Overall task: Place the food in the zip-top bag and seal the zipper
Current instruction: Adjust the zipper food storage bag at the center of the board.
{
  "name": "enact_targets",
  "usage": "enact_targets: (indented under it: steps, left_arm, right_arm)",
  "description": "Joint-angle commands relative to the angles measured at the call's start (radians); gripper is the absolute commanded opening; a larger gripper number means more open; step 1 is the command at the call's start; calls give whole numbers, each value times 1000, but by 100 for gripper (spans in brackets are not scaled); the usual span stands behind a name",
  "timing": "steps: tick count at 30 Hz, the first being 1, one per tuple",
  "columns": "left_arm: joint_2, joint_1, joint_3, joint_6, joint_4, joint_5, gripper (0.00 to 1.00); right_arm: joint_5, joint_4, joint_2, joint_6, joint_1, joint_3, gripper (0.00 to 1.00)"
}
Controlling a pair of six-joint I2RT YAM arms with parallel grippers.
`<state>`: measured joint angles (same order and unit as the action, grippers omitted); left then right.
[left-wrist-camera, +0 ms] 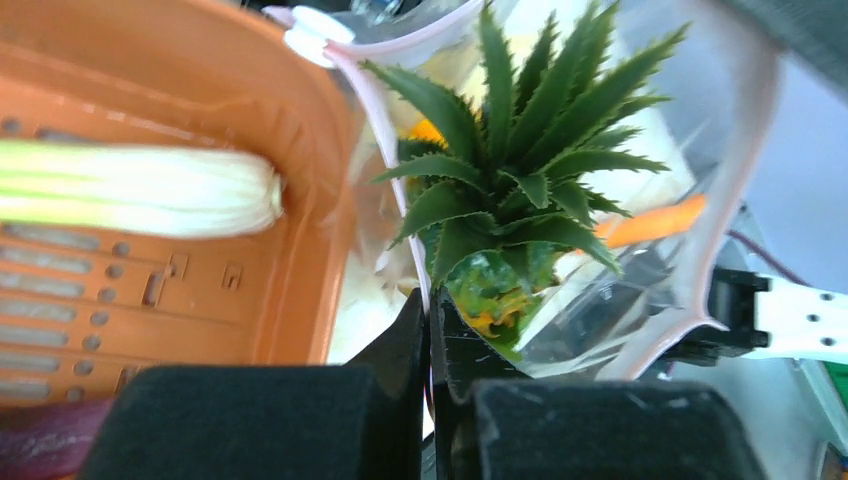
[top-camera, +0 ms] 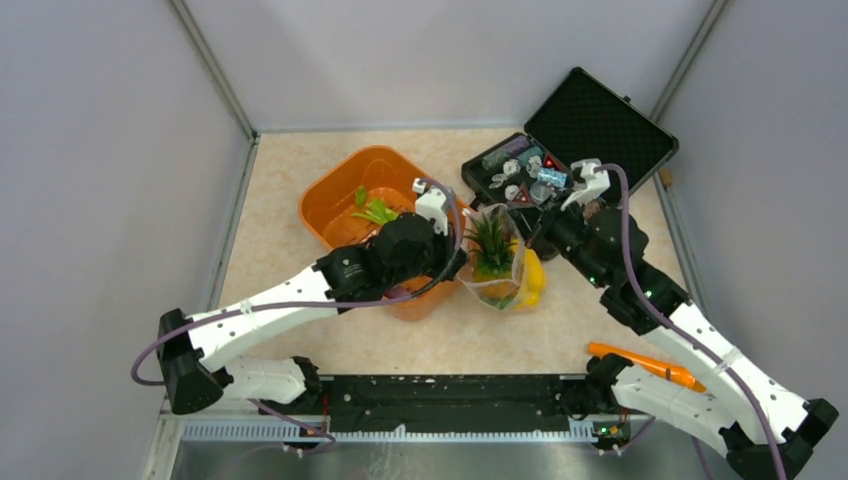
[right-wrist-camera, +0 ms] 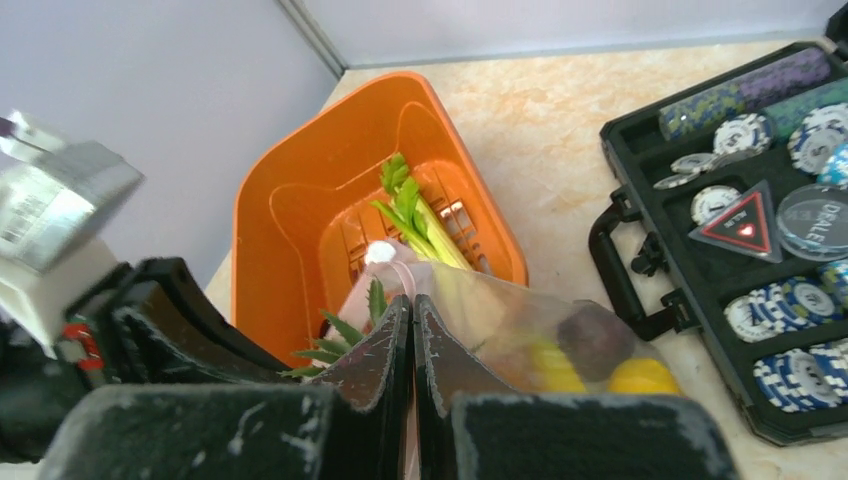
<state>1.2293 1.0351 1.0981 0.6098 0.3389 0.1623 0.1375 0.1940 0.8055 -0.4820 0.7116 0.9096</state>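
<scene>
The zip-top bag (top-camera: 505, 290) stands on the counter (top-camera: 290, 170) holding the pineapple (top-camera: 490, 245) and lemons (top-camera: 535, 280), just right of the orange tub (top-camera: 325, 205) containing the leafy stalk (top-camera: 375, 210). The left hand (left-wrist-camera: 432, 315) and the right hand (right-wrist-camera: 412, 320) are each clamped on its pinkish rim. A black chip case (top-camera: 600, 120) lies open at the far right.

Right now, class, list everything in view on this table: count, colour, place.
tub: one, orange, left of centre
zip-top bag: one, clear, pinkish mouth strip, right of tub
pineapple: one, orange with green crown, in bag
yellow fruit: count unclear, yellow, in bag
leafy stalk: one, green-white, in tub
case: one, black, open, far right; chips inside
orange item: one, near edge, right
left tool: one, black, shut on bag's mouth
right tool: one, black, shut on bag's mouth
</scene>
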Motion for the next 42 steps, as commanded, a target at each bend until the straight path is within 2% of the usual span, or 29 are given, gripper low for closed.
enact_targets:
  steps: [1, 2, 4, 5, 6, 7, 11, 13, 15, 18, 21, 25, 27, 29, 31, 34, 35, 37, 38, 39, 40, 42]
  left_arm:
    - [-38, -23, 159, -93, -91, -53, 0]
    - [-38, -33, 202, -118, -82, -52, 0]
    - [-24, -43, 288, -176, -40, -55, 0]
    - [-10, -51, 325, -195, -13, -54, 0]
    - [7, -67, 351, -203, 14, -57, 0]
    - [27, -86, 370, -202, 34, -66, 0]
    - [76, -102, 400, -178, 50, -94, 0]
    - [80, -102, 382, -181, 31, -99, 0]
    - [93, -109, 349, -193, 13, -107, 0]
    - [158, -129, 366, -192, 23, -274, 0]
    - [162, -112, 386, -164, -34, -379, 0]
    - [113, -102, 321, -130, -208, -481, 0]
    - [124, -102, 316, -129, -184, -442, 0]
    - [137, -103, 310, -130, -171, -427, 0]
    - [139, -104, 292, -128, -173, -385, 0]
    - [117, -104, 294, -138, -164, -333, 0]
    - [106, -105, 304, -160, -138, -292, 0]
    - [98, -112, 323, -198, -69, -105, 0]
    - [99, -124, 326, -197, -43, -57, 0]
    - [104, -137, 326, -190, -27, -45, 0]
    - [107, -142, 329, -190, -25, -82, 0]
    - [113, -136, 329, -174, -73, -223, 0]
  right_arm:
    - [52, -35, -90, 76, 9, 27, 0]
    - [-2, -46, -107, 121, 9, 28, 0]
    - [-256, -56, -134, 231, 9, 25, 0]
    - [-335, -37, -144, 264, 10, 31, 0]
    - [-334, -14, -155, 264, 10, 35, 0]
    - [-248, 12, -172, 235, 9, 32, 0]
    - [262, 128, -183, 120, 9, 26, 0]
    - [346, 182, -182, 72, 10, 51, 0]
    - [239, 127, -196, 125, 9, 37, 0]
    - [-40, 58, -165, 179, 9, 26, 0]
    - [5, 153, -90, 88, 9, 113, 0]
    - [115, 134, -96, 75, 9, 85, 0]
    - [258, 193, -81, 38, 9, 85, 0]
    - [290, 187, -86, 35, 9, 73, 0]
    - [154, 108, -114, 72, 9, 48, 0]
    - [6, -16, -187, 22, 9, 20, 0]
    - [31, -40, -213, 5, 9, 9, 0]
    - [200, -34, -253, -44, 9, -24, 0]
    - [261, -25, -260, -44, 9, -43, 0]
    - [271, -1, -250, -36, 9, -41, 0]
    - [217, 26, -229, -4, 9, -19, 0]
    - [71, 75, -152, 21, 9, 49, 0]
